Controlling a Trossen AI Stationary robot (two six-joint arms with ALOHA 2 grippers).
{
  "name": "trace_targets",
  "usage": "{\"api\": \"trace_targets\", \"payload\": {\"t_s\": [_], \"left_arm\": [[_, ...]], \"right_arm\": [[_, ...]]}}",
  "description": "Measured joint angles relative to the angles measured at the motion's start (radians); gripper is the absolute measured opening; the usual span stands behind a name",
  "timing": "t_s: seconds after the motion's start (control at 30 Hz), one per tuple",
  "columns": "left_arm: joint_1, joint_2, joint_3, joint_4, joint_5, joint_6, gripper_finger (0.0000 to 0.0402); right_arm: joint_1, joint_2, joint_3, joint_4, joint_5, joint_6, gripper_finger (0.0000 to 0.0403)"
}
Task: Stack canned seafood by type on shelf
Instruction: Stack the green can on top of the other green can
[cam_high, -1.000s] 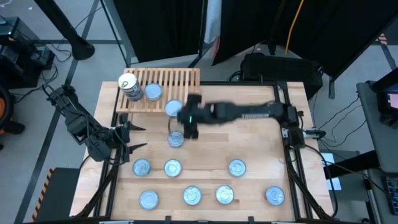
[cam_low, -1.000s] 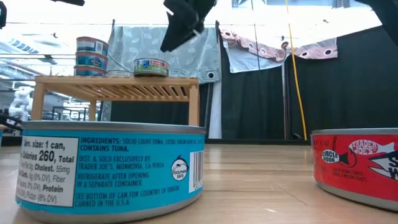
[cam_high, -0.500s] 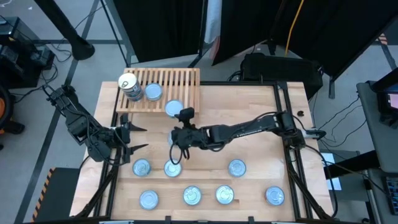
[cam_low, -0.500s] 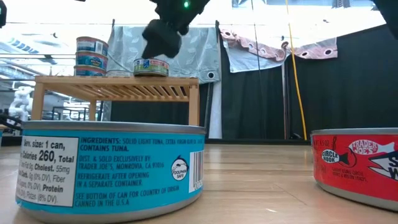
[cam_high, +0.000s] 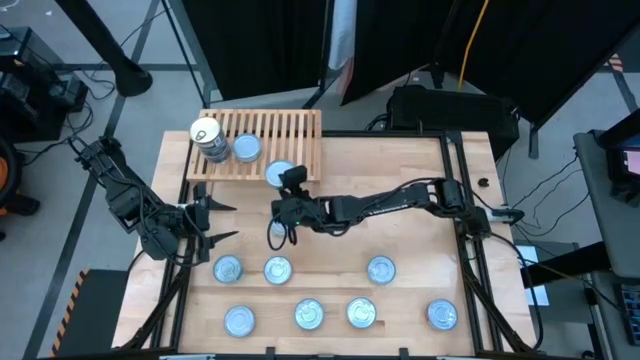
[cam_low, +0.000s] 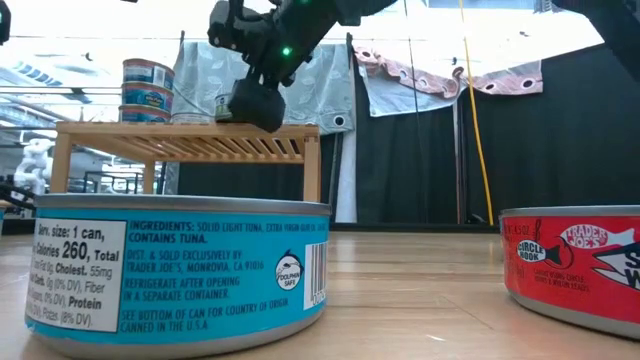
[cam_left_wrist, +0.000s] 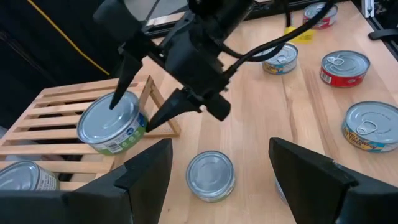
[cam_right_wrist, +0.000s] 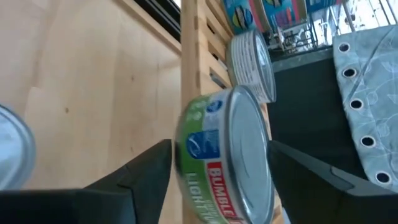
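Observation:
The slatted wooden shelf (cam_high: 268, 128) stands at the table's far left. On it are a stack of cans (cam_high: 207, 138), one single can (cam_high: 246, 150) and a green-labelled can (cam_left_wrist: 112, 121) at its near corner. My right gripper (cam_left_wrist: 134, 114) is open and points at that green-labelled can (cam_right_wrist: 227, 155), which shows between its fingers (cam_right_wrist: 81, 186) without being clamped. Below the gripper, another can (cam_left_wrist: 210, 175) lies on the table. My left gripper (cam_high: 215, 220) waits open at the table's left side.
Several more cans lie on the near half of the table, among them three (cam_high: 228, 268) (cam_high: 381, 268) (cam_high: 309, 314). A blue-labelled can (cam_low: 180, 275) and a red one (cam_low: 575, 265) sit close to the low camera. The right arm (cam_high: 400, 200) spans the table's middle.
My right gripper turned and dipped a little to shelf-top level by the green-labelled can. The left arm has not moved.

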Motion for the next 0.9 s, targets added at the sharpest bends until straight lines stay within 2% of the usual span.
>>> {"api": "trace_targets", "payload": {"t_s": [0.47, 0.7, 0.9], "left_arm": [[0.000, 0.000, 0.000, 0.000, 0.000, 0.001, 0.0273], [0.000, 0.000, 0.000, 0.000, -0.010, 0.008, 0.0273], [0.009, 0.007, -0.029, 0.003, -0.159, 0.033, 0.0273]], "right_arm": [[-0.007, 0.014, 0.002, -0.015, 0.004, -0.047, 0.0127], [0.009, 0.014, 0.002, 0.013, 0.029, -0.102, 0.0126], [0.020, 0.016, 0.026, 0.018, 0.051, -0.152, 0.0129]]}}
